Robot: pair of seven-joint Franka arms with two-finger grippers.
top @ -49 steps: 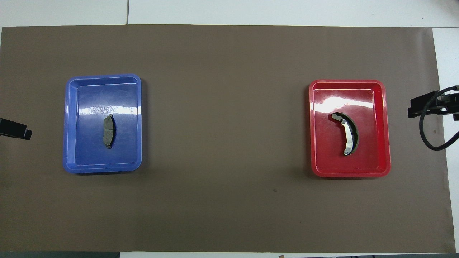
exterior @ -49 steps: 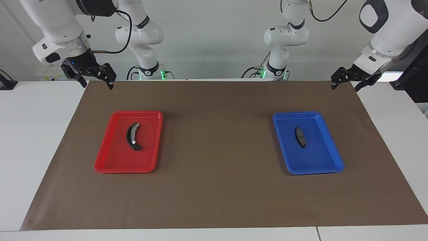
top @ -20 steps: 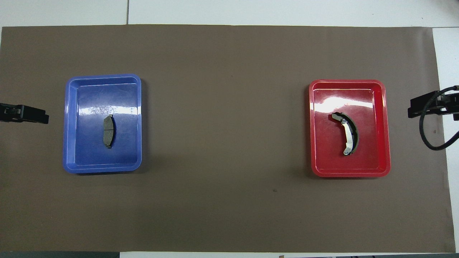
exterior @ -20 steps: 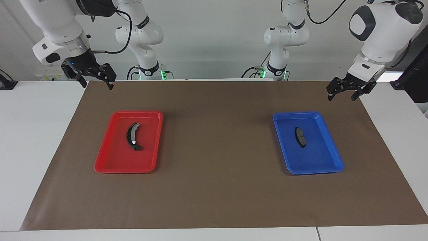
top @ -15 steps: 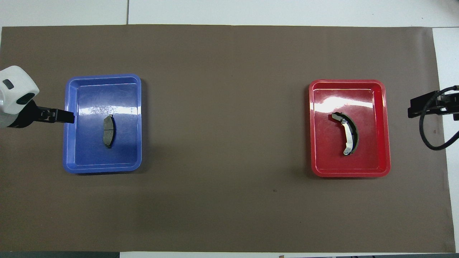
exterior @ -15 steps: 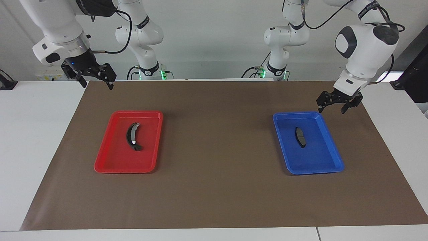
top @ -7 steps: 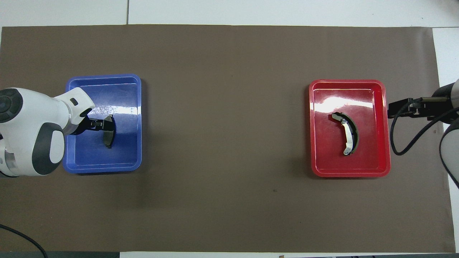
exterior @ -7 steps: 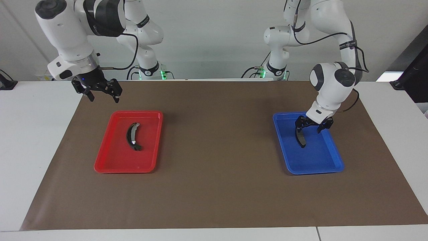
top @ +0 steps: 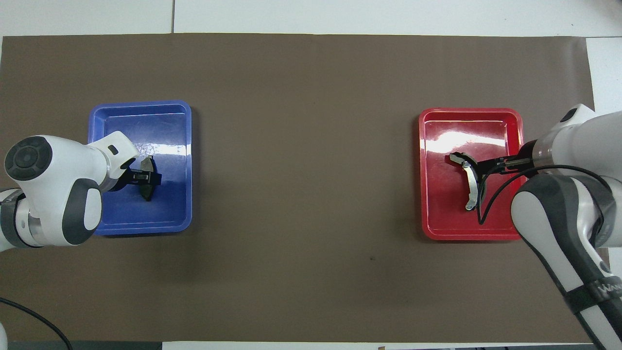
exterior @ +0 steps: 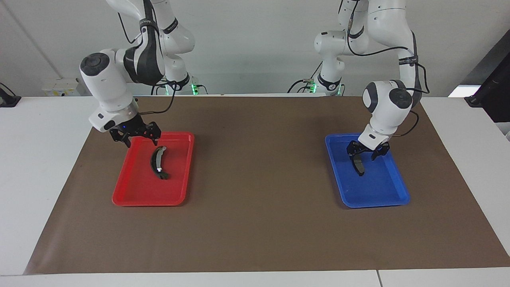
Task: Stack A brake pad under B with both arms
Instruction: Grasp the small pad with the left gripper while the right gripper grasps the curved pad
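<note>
The A brake pad (exterior: 359, 164) lies in the blue tray (exterior: 398, 197) toward the left arm's end of the table, and I have the left gripper (exterior: 363, 156) low over its middle, fingers apart either side of it, so I judge it is set up to close on the pad. B (exterior: 157, 162) lies in the red tray (exterior: 131, 195) at the right arm's end. The right gripper (exterior: 136, 138) hangs over that tray's right side, near B's silver end, fingers apart and not touching it. Half a second ago the left gripper stood a little higher over the pad, and the right one was over the brown mat (exterior: 255, 223), short of the red tray.
</note>
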